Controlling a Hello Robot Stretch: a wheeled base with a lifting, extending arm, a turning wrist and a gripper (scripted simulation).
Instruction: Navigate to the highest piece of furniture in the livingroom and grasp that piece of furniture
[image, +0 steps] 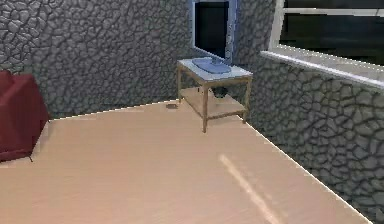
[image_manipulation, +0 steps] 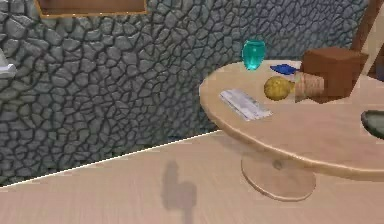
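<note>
1. You are on the driving step. The robot has to get to the tallest piece of furniture in this room, and no grab has begun
2. Your best guess for that piece is the small wooden stand (image: 232, 78) in the upper middle of the forward view, a bit to the right. It sits in the corner near the window (image: 330, 30), and a flat screen (image: 212, 28) stands on top of it
3. The red seat (image: 18, 115) at the far left edge of the forward view looks lower. The round table (image_manipulation: 310, 135) at the right of the arm side view looks low too. It has a green cup (image_manipulation: 254, 53), a brown box (image_manipulation: 332, 72) and a yellow ball (image_manipulation: 277, 89) on it. This is only a guess, since something taller may be elsewhere in the room
4. Next you need to roll across the bare floor (image: 150, 160) to the stand. Then turn so the arm side faces it, and lift the arm to reach its top edge or a leg
5. You cannot tell what state the claw is in, so do not count on it being ready
6. You cannot tell just where the stand lies next to the claw. With so much floor in between, it looks well apart from the robot
</note>
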